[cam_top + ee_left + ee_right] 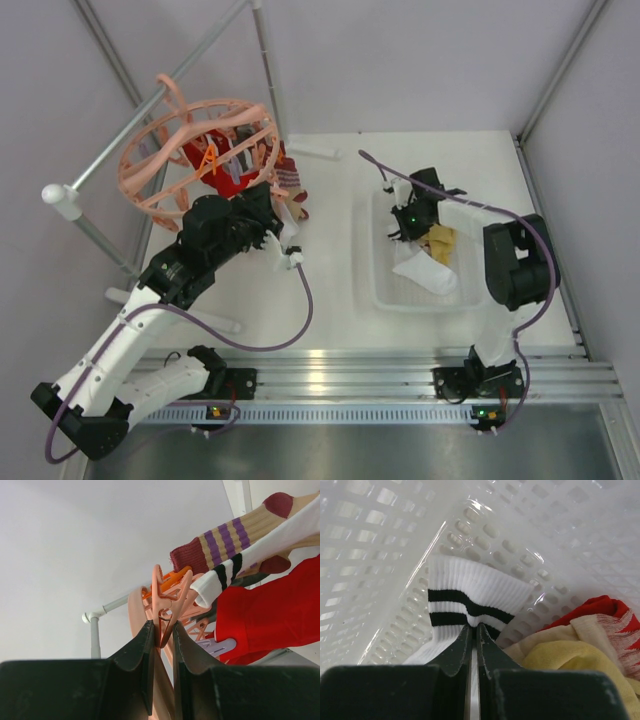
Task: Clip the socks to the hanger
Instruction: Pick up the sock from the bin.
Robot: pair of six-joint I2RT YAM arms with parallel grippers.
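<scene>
The peach-pink hanger hangs tilted from the rail at the back left. A red sock, a white sock with black stripes and a beige sock with purple stripes and dark red ends hang from it. My left gripper is shut on a peach clip of the hanger; it sits at the hanger's lower right in the top view. My right gripper is shut on the cuff of a white sock with black stripes inside the white basket. A mustard yellow sock and a red-and-beige sock lie beside it.
A grey metal rail on white posts runs diagonally above the hanger, and a second post stands behind it. A lilac clip holds the red sock. Grey walls enclose the white table on the left, back and right.
</scene>
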